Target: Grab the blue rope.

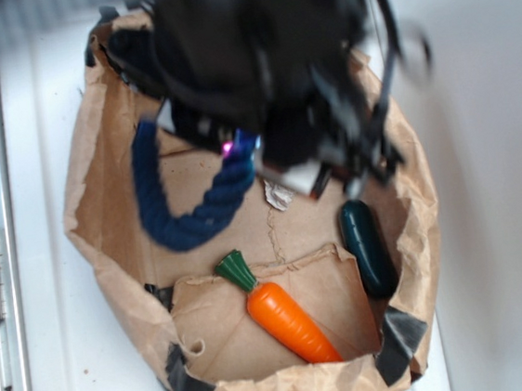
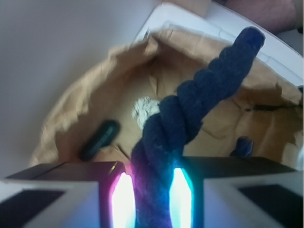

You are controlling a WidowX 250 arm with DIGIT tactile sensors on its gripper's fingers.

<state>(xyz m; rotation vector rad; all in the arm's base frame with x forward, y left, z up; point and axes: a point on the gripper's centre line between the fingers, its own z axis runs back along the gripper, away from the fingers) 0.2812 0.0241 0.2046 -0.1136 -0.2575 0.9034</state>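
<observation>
Rope point(image 1: 183, 213) is hanging in a U at 9 o'clock in the bag point(image 1: 83, 191), one end pinched between the glowing fingers point(image 2: 124, 197) of the gripper point(image 2: 152, 194). Carrot point(image 1: 288, 319) is lying at 6 o'clock, dark green toy point(image 1: 369, 245) at 4 o'clock, both apart from rope.

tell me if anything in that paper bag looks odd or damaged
Mostly the paper bag itself: crumpled, its rim patched with dark tape, a small whitish scrap on its floor. The blue rope sits pinched between the end effector fingers. Carrot and dark green toy look intact.
</observation>
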